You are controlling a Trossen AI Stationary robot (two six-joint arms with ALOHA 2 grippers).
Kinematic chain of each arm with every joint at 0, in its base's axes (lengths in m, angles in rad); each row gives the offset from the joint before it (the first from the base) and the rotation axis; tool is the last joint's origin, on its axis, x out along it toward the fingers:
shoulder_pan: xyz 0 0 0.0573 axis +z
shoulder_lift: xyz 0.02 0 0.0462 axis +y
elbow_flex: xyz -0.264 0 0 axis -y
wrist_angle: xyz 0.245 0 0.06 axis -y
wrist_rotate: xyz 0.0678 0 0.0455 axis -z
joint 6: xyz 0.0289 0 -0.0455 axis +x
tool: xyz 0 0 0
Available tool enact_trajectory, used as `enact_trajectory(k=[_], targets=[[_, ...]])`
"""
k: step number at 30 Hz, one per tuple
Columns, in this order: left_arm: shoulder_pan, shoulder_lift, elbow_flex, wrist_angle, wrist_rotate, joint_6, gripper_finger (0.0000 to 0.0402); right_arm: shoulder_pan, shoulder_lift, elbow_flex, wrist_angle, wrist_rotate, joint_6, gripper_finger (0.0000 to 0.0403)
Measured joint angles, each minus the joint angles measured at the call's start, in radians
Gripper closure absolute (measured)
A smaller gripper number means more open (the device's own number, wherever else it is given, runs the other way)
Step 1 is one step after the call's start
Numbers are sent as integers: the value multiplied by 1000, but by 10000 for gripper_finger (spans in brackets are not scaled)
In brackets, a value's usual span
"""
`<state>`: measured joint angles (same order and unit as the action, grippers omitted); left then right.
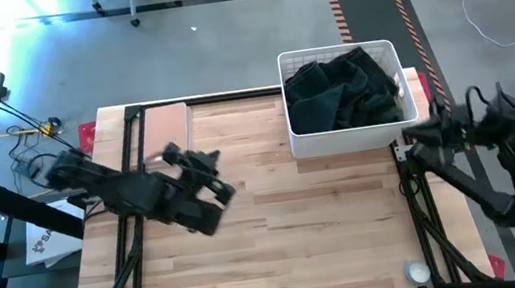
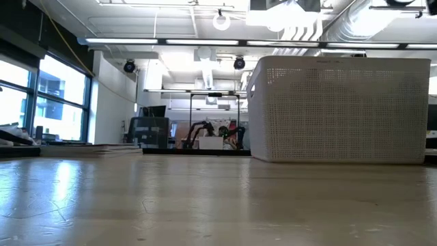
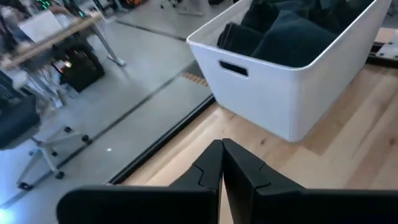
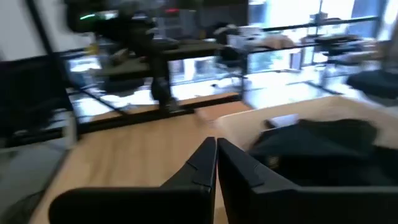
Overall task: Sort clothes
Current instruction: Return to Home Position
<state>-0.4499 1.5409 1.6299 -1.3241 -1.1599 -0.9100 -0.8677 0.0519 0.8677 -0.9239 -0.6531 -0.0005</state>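
Dark clothes point(image 1: 343, 90), black and dark green, lie heaped in the white lattice basket point(image 1: 348, 137) at the table's far right; they also show in the left wrist view point(image 3: 292, 34) and the right wrist view point(image 4: 317, 152). My left gripper point(image 3: 222, 163) is shut and empty above the table's left middle point(image 1: 209, 169), left of the basket. My right gripper point(image 4: 216, 163) is shut and empty at the table's right edge point(image 1: 433, 119), beside the basket's right side.
A flat tan board point(image 1: 163, 129) lies at the table's far left. A small round white object point(image 1: 417, 272) sits near the front right corner. Bare wood point(image 1: 300, 229) spreads between the arms. In the low view the basket point(image 2: 341, 109) stands at the right.
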Motion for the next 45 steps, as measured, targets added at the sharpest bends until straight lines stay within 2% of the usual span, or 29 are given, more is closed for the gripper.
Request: enact_trajectory(k=[2, 6, 11, 18, 21, 24, 28, 33, 40, 45], targets=[[12, -76, -54, 14, 30, 27, 398, 0, -50, 1, -47, -53, 1, 397], [41, -268, -242, 156, 101, 93, 400, 0, -44, 6, -155, -163, -13, 399], [49, -514, -575, 545, 192, 248, 401, -8, -47, -75, -177, -300, -86, 402], [66, -828, -1054, 1116, 291, 434, 401, -8, -47, -238, -129, -396, -149, 402], [91, -964, -1212, 1279, 322, 499, 401, -8, -46, -269, -75, -439, -106, 402], [126, -1116, -1331, 1361, 361, 563, 401, -8, -47, -257, -50, -448, -105, 402], [186, -1319, -1418, 1366, 437, 621, 401, -8, -47, -258, 7, -451, -80, 403], [262, -1541, -1454, 1294, 528, 688, 401, -8, -47, -268, 35, -448, -49, 403], [342, -1537, -1437, 1235, 609, 694, 401, -24, -47, -287, 121, -440, 32, 403], [366, -1537, -1437, 1228, 653, 693, 401, -38, -48, -359, 375, -392, 178, 403]])
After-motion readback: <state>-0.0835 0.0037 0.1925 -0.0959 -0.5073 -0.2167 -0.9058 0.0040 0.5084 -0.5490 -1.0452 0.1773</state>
